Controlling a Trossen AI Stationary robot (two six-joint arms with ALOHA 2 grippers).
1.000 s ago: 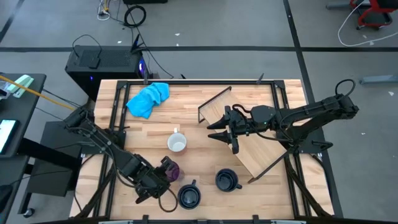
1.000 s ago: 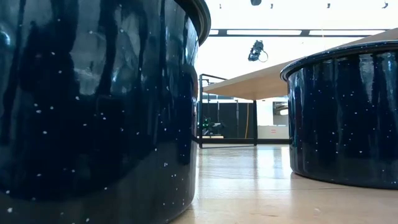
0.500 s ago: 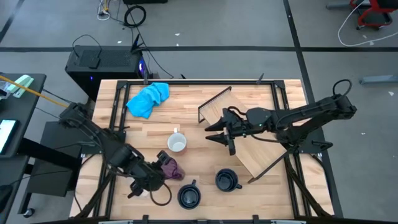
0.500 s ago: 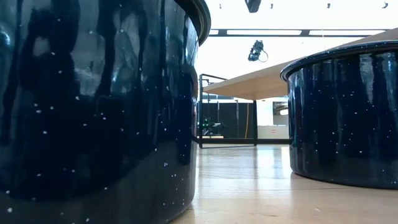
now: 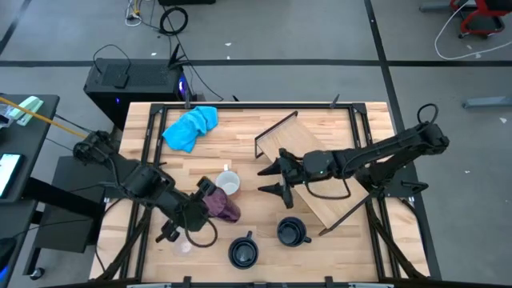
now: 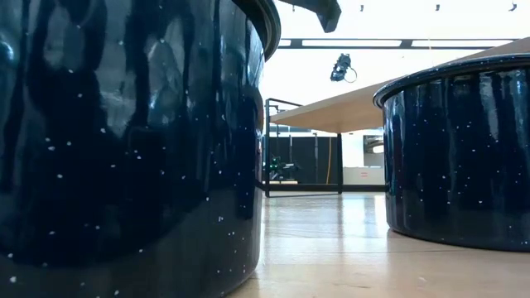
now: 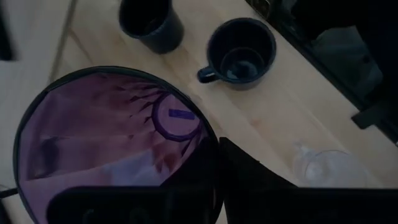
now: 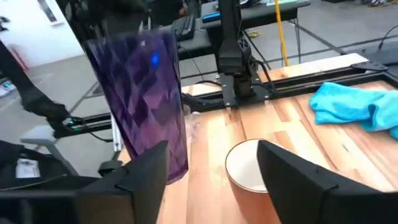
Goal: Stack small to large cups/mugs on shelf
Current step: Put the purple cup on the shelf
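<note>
The faceted, translucent purple tumbler (image 5: 221, 205) hangs clamped in the left gripper (image 5: 202, 198), at seven o'clock of the glossy white mug (image 5: 228, 185). The right gripper (image 5: 270, 179), fingers apart, hovers at three o'clock over the butcher-block tabletop (image 5: 240, 136).

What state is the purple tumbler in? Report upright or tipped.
Upright, slightly tilted: the purple tumbler stands tall beside the white mug, held by the left gripper.

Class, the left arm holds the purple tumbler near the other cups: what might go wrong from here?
1. The purple tumbler, held by the left gripper, hangs close to the white mug and may knock it.
2. The right gripper, jaws open, points at the same mug; the arms might collide.
3. The shelf sits askew, so stacking may prove awkward.
</note>
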